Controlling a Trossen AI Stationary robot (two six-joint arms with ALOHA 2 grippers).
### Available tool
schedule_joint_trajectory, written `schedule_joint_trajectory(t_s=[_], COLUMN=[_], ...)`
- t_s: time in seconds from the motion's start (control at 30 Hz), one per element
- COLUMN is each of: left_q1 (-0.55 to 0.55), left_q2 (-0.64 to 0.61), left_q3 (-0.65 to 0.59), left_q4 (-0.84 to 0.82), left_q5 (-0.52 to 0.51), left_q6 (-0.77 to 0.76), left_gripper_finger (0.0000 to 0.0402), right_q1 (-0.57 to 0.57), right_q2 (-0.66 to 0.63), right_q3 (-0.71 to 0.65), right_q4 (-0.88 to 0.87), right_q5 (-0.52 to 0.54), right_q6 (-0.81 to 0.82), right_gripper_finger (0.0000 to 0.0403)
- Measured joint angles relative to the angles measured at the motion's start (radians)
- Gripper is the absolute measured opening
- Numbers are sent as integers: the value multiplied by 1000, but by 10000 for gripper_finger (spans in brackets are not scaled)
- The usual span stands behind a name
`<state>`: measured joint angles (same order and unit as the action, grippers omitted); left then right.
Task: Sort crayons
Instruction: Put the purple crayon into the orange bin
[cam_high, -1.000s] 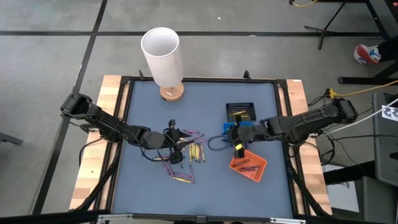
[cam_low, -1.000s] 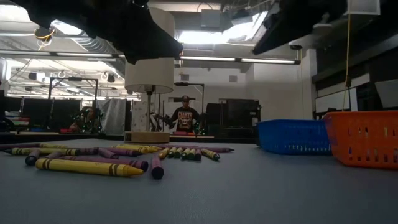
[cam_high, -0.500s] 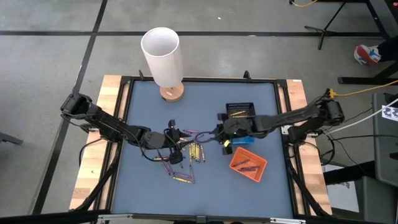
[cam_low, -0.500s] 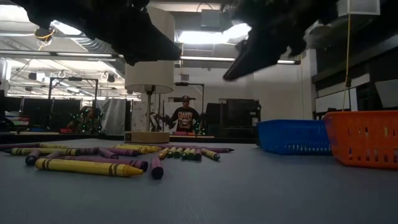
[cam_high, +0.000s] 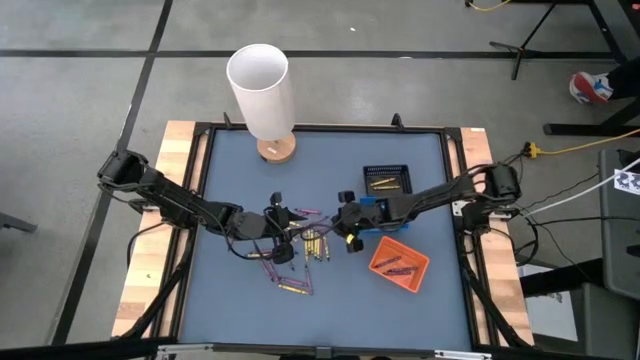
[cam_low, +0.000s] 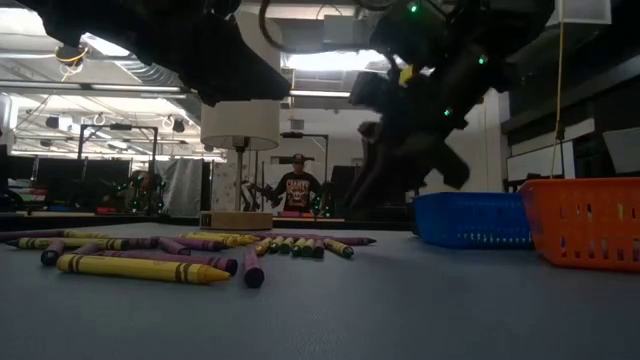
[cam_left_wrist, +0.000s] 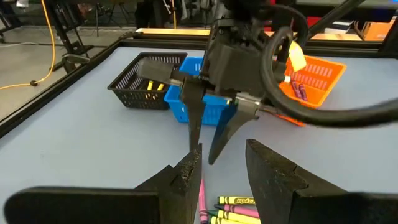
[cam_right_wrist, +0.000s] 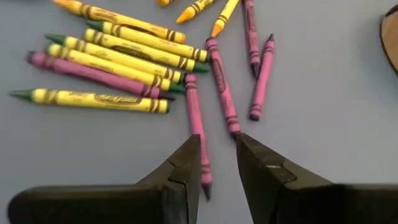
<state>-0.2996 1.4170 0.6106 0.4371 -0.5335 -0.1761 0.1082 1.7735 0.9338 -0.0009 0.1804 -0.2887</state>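
The crayons (cam_high: 305, 243) lie in a loose pile, yellow and purple ones mixed, near the middle of the blue surface (cam_high: 240, 175). The right gripper (cam_high: 349, 238) hangs just right of the pile, its fingers spread apart and holding nothing. The left gripper (cam_high: 284, 222) sits over the pile's left side, fingers apart too, and hides some crayons. The black tray (cam_high: 386, 179) and orange tray (cam_high: 399, 262) each hold a few crayons. The right arm covers most of the blue tray (cam_high: 376, 207).
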Motion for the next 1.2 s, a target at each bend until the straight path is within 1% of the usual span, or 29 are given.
schedule_joint_trajectory(t_s=[0.3,0.4,0.53,0.6,0.93,1.2], left_q1=[0,0,0,0,0,0], left_q2=[0,0,0,0,0,0], left_q3=[0,0,0,0,0,0], left_q4=[0,-1,-1,-1,-1,-1], left_q5=[-1,-1,-2,-2,-1,-1], left_q6=[0,0,0,0,0,0], left_gripper_finger=[108,108,108,108,108,108], right_q1=[-39,-64,-92,-98,-96,-96], right_q2=[65,75,75,75,77,112], right_q3=[0,1,1,1,0,3], right_q4=[33,41,35,34,24,31], right_q5=[-24,-76,-172,-200,-219,-226], right_q6=[-7,-3,45,61,78,79], right_gripper_finger=[99,99,99,99,99,99])
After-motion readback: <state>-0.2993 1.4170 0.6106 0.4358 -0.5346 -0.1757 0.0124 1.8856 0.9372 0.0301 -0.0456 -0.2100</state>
